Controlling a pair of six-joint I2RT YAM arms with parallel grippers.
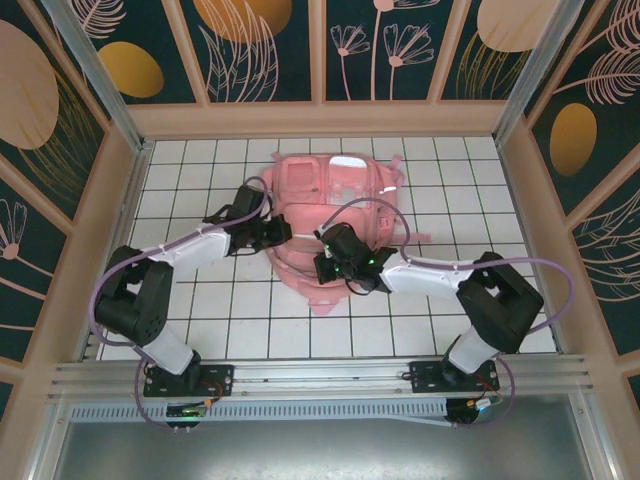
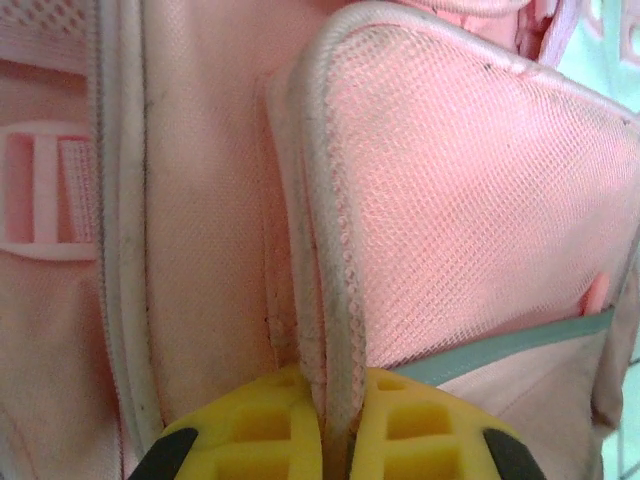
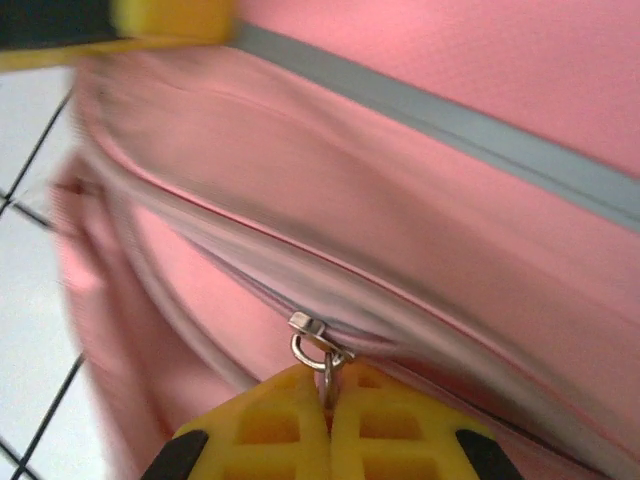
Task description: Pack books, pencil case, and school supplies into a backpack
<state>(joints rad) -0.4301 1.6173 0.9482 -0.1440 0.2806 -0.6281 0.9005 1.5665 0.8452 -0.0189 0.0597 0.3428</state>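
The pink backpack (image 1: 335, 190) lies flat in the middle of the tiled table. My left gripper (image 1: 287, 232) is at its left side. In the left wrist view this gripper (image 2: 338, 430) is shut on the whitish piped edge (image 2: 325, 300) of a pink mesh pocket (image 2: 470, 230). My right gripper (image 1: 325, 262) is near the bag's middle. In the right wrist view it (image 3: 328, 400) is shut on the metal zipper pull (image 3: 318, 345) of the backpack (image 3: 450, 200). Books, pencil case and school supplies are out of view.
The white tiled table (image 1: 250, 320) is walled by a wooden frame (image 1: 320, 120) at the back and sides. A pink strap (image 1: 430, 235) trails to the backpack's right. A yellow finger of the other gripper (image 3: 170, 20) shows at the top left of the right wrist view.
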